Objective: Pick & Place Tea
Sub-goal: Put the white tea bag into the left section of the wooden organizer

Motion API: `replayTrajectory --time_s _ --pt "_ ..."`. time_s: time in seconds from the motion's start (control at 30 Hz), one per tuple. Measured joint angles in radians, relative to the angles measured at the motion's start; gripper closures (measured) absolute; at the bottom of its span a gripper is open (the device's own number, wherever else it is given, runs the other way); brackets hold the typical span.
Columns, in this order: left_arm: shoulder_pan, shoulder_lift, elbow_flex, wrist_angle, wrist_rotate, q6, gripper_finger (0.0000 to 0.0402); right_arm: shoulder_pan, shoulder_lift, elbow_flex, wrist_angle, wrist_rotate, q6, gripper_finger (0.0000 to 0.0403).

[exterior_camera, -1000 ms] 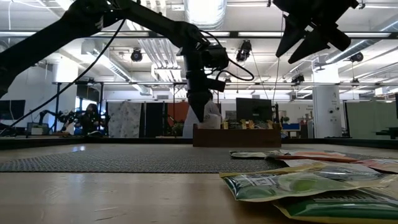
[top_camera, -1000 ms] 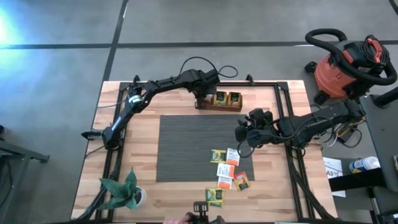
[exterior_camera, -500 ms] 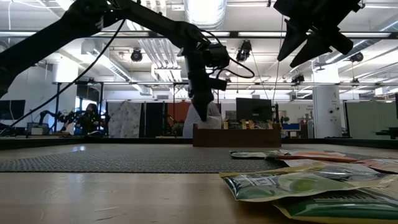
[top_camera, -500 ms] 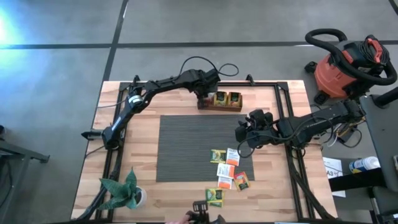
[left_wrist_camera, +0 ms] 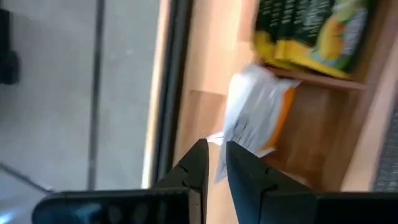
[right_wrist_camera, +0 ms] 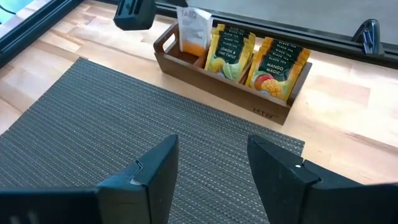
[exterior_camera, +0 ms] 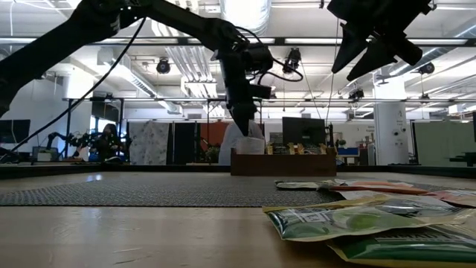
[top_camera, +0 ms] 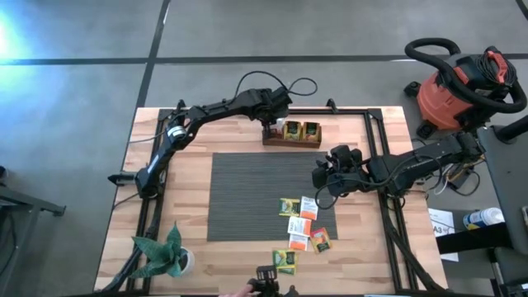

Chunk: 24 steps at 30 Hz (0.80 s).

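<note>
Wooden organizer box (right_wrist_camera: 231,87) sits at far edge of table, just beyond grey mat (top_camera: 264,194). L gripper (left_wrist_camera: 213,163) hangs over box's left compartment, fingers a narrow gap apart, holding nothing; white-orange tea packet (right_wrist_camera: 193,31) stands in that compartment below it. Two dark-yellow packet stacks fill the others. R gripper (right_wrist_camera: 211,163) hovers over mat's right side, jaws wide, empty. Loose tea packets (top_camera: 300,224) lie near-right on table.

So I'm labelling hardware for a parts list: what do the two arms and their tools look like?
Both arms are dark, slim and jointed. The left arm has a pale band near its lower joint and a thin black cable looping above its wrist. The left tool has two narrow black tapered fingers. The right tool has broader dark fingers, squared at the ends.
</note>
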Motion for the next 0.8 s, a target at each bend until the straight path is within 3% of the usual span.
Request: replayTrajectory --time_s 0.23,0.53,0.67,0.73,0.8 --pt "-0.002 0.000 -0.022 0.002 0.053 -0.002 0.0351 0.000 0.000 0.000 0.000 0.000 0.003 0.0213" --pt "-0.018 -0.063 -0.019 0.054 -0.048 -0.001 0.0351 0.000 0.000 0.000 0.000 -0.010 0.000 0.0213" --pt "-0.031 -0.101 -0.024 0.104 -0.073 -0.012 0.0351 -0.003 0.001 -0.010 -0.002 -0.064 0.001 0.0213" --pt "-0.047 -0.121 -0.024 0.120 -0.062 -0.028 0.0351 -0.008 0.001 -0.018 0.000 -0.102 0.008 0.0213" --pt "-0.068 -0.148 -0.026 0.113 0.012 -0.050 0.0351 -0.008 0.001 -0.034 -0.001 -0.136 0.032 0.0213"
